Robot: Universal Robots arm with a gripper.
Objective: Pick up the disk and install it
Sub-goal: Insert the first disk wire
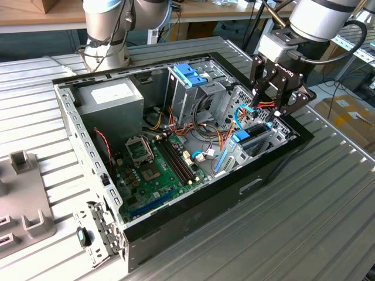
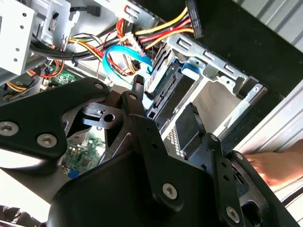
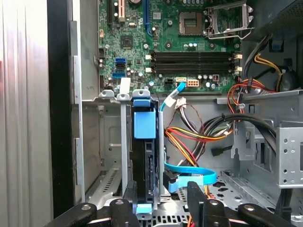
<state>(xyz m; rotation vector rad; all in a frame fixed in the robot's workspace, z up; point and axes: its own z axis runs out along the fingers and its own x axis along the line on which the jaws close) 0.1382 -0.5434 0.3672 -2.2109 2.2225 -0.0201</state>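
- Standing on edge in its light-blue carrier, the disk (image 3: 144, 156) sits in the metal bay (image 3: 106, 142) at the near corner of the computer case (image 1: 193, 216), on the exterior view's right.
- My gripper (image 3: 162, 189) hangs just above it with its fingers (image 3: 195, 198) spread to either side of the disk's end, gripping nothing.
- A blue cable (image 3: 194, 172) curls just beside the disk, and the motherboard (image 3: 180, 47) lies beyond.
- A person's hand (image 2: 279, 165) is beside the case's outer wall.

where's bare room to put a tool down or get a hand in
Bare ribbed table runs along the case on the exterior view's right. Inside, little bare floor lies between the power supply and the motherboard. Crowded: cables around the disk, with the gripper over it.
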